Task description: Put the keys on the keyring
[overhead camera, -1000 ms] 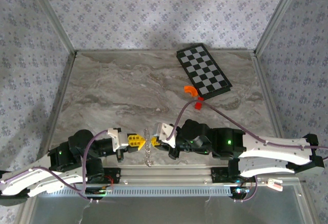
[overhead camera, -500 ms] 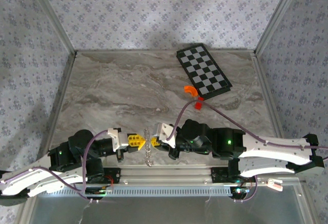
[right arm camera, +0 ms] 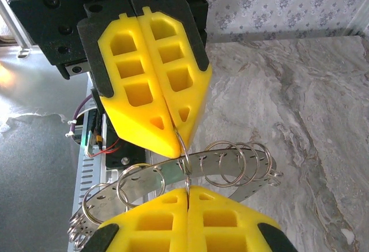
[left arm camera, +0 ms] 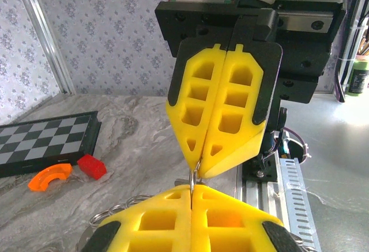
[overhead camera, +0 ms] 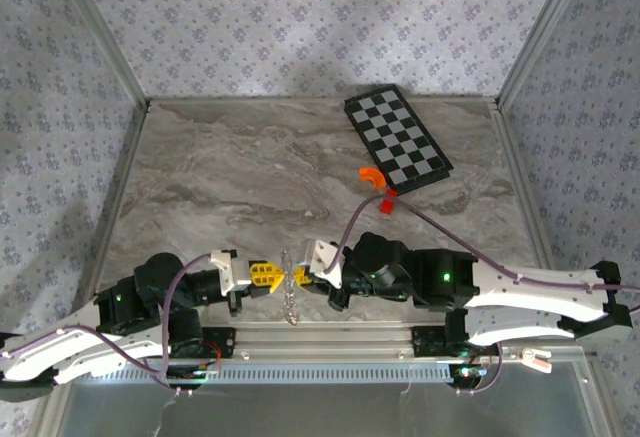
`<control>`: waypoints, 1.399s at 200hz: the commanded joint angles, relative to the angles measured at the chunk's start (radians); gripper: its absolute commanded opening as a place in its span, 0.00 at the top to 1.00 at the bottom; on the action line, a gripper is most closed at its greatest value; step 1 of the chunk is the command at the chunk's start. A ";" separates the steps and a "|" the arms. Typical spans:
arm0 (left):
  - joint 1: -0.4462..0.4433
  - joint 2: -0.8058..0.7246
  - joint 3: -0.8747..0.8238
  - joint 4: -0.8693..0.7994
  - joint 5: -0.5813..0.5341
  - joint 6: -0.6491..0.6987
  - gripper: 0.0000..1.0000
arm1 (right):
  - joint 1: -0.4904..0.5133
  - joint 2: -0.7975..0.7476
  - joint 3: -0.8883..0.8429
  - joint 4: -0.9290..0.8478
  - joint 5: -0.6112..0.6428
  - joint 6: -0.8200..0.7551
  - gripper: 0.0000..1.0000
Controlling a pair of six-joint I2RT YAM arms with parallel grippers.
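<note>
Keyring (right arm camera: 185, 158): a thin silvery wire ring, pinched between the two pincers, well above the near edge of the bench (overhead camera: 250, 172).

Left pincer (overhead camera: 266, 275): yellow fingers pressed flat together, the seam closed on the wire at the very tips.

Right pincer (overhead camera: 299, 278): likewise clamped, fingers tight together, the wire running into its seam from the opposite side. The two sets of tips face each other nose to nose and almost touch. Only a short bit of wire is bare between them.

Right wrist view: a curved metal strip (right arm camera: 164, 165) with punched holes crosses the held ring just beside the tips. Several more wire rings (right arm camera: 140, 185) sit along it, some bunched at one end and some spread toward the other. Cannot tell whether the held ring passes through a hole in the strip.

From above, the lot reads as a short silvery streak between the tips, reaching toward the aluminium rail (overhead camera: 330, 332) at the bench's near edge.

Farther out, right of centre: a small red block (overhead camera: 386, 205) and an orange curved piece (overhead camera: 371, 176) lie close together, just off the near corner of the chessboard (overhead camera: 397, 139). The board lies flat at the far right of the marbled surface. The right arm's cable passes beside the red block. Flower-patterned walls stand on three sides.
</note>
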 commanded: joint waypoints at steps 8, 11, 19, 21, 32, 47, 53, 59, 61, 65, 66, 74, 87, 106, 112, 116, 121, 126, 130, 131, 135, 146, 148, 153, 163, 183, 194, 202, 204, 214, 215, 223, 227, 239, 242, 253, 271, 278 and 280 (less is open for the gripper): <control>-0.003 0.004 0.004 0.058 0.006 0.011 1.00 | -0.005 0.010 0.015 0.044 -0.008 -0.005 1.00; -0.003 0.004 0.003 0.058 0.005 0.011 1.00 | -0.005 0.010 0.016 0.044 -0.009 -0.005 1.00; -0.003 0.003 0.002 0.056 0.007 0.012 1.00 | -0.005 0.012 0.017 0.045 -0.009 -0.005 1.00; -0.003 0.004 0.003 0.056 0.006 0.011 1.00 | -0.005 0.012 0.017 0.045 -0.010 -0.005 1.00; -0.003 0.005 0.002 0.056 0.005 0.011 1.00 | -0.005 0.009 0.017 0.048 -0.014 -0.005 1.00; -0.004 0.004 0.004 0.055 0.002 0.011 1.00 | -0.005 0.006 0.017 0.051 -0.018 -0.005 1.00; -0.003 0.003 0.003 0.053 0.001 0.012 1.00 | -0.005 0.006 0.018 0.051 -0.018 -0.005 1.00; -0.003 0.004 0.004 0.053 -0.001 0.012 1.00 | -0.005 0.006 0.018 0.051 -0.017 -0.007 1.00; -0.004 0.004 0.004 0.053 -0.001 0.012 1.00 | -0.005 0.004 0.017 0.051 -0.018 -0.007 1.00; -0.004 0.004 0.004 0.053 -0.005 0.013 1.00 | -0.005 0.004 0.018 0.051 -0.018 -0.007 1.00; -0.003 0.003 0.004 0.052 -0.006 0.013 1.00 | -0.005 0.004 0.018 0.052 -0.017 -0.007 1.00; -0.004 0.004 0.003 0.048 -0.012 0.014 1.00 | -0.004 0.001 0.017 0.052 -0.019 -0.007 1.00; -0.004 0.007 0.007 0.040 -0.027 0.015 1.00 | -0.003 -0.002 0.017 0.052 -0.020 -0.008 1.00; -0.004 0.015 0.010 0.036 -0.040 0.015 1.00 | -0.003 -0.004 0.015 0.049 -0.019 -0.008 1.00; -0.003 0.019 0.011 0.032 -0.043 0.015 1.00 | -0.003 -0.005 0.015 0.050 -0.019 -0.008 1.00; -0.004 0.020 0.013 0.032 -0.045 0.017 1.00 | -0.004 -0.005 0.015 0.049 -0.019 -0.008 1.00; -0.004 0.023 0.014 0.031 -0.047 0.018 1.00 | -0.003 -0.006 0.016 0.048 -0.020 -0.008 1.00; -0.003 0.026 0.014 0.031 -0.048 0.018 1.00 | -0.003 -0.007 0.014 0.048 -0.019 -0.008 1.00; -0.004 0.027 0.015 0.030 -0.047 0.019 1.00 | -0.003 -0.007 0.013 0.048 -0.020 -0.008 1.00; -0.003 0.028 0.016 0.031 -0.048 0.020 1.00 | -0.003 -0.007 0.014 0.048 -0.020 -0.008 1.00; -0.003 0.031 0.017 0.030 -0.049 0.020 1.00 | -0.003 -0.007 0.013 0.049 -0.019 -0.008 1.00; -0.004 0.037 0.021 0.026 -0.051 0.022 1.00 | -0.004 -0.008 0.014 0.048 -0.019 -0.008 1.00; -0.003 0.039 0.023 0.025 -0.051 0.023 1.00 | -0.004 -0.008 0.013 0.048 -0.019 -0.008 1.00; -0.003 0.041 0.025 0.023 -0.051 0.022 1.00 | -0.004 -0.008 0.014 0.048 -0.020 -0.008 1.00; -0.004 0.045 0.027 0.022 -0.053 0.023 1.00 | -0.005 -0.010 0.013 0.045 -0.019 -0.010 1.00; -0.003 0.048 0.031 0.021 -0.054 0.023 1.00 | -0.004 -0.014 0.011 0.045 -0.021 -0.009 1.00; -0.004 0.048 0.033 0.021 -0.056 0.024 1.00 | -0.004 -0.014 0.010 0.045 -0.021 -0.010 1.00; -0.003 0.049 0.034 0.021 -0.057 0.023 1.00 | -0.003 -0.013 0.010 0.044 -0.021 -0.010 1.00; -0.004 0.049 0.034 0.022 -0.058 0.023 1.00 | -0.003 -0.013 0.009 0.045 -0.020 -0.010 1.00; -0.004 0.052 0.037 0.020 -0.057 0.024 1.00 | -0.003 -0.013 0.010 0.046 -0.022 -0.010 1.00; -0.003 0.052 0.037 0.020 -0.057 0.023 1.00 | -0.004 -0.013 0.009 0.045 -0.022 -0.010 1.00; -0.004 0.055 0.039 0.018 -0.057 0.024 1.00 | -0.004 -0.011 0.010 0.045 -0.023 -0.011 1.00; -0.003 0.057 0.040 0.018 -0.057 0.025 1.00 | -0.004 -0.011 0.010 0.046 -0.023 -0.011 1.00; -0.004 0.061 0.044 0.015 -0.057 0.026 1.00 | -0.003 -0.007 0.011 0.042 -0.024 -0.011 1.00; -0.003 0.062 0.044 0.016 -0.057 0.026 1.00 | -0.003 -0.008 0.011 0.041 -0.023 -0.013 1.00; -0.004 0.065 0.045 0.014 -0.058 0.027 1.00 | -0.004 -0.007 0.012 0.038 -0.022 -0.014 1.00; -0.004 0.069 0.047 0.014 -0.059 0.028 1.00 | -0.003 -0.002 0.014 0.034 -0.022 -0.016 1.00; -0.004 0.069 0.047 0.015 -0.059 0.028 1.00 | -0.003 -0.001 0.014 0.035 -0.022 -0.016 1.00; -0.003 0.070 0.047 0.016 -0.059 0.028 1.00 | -0.003 -0.001 0.015 0.036 -0.022 -0.017 1.00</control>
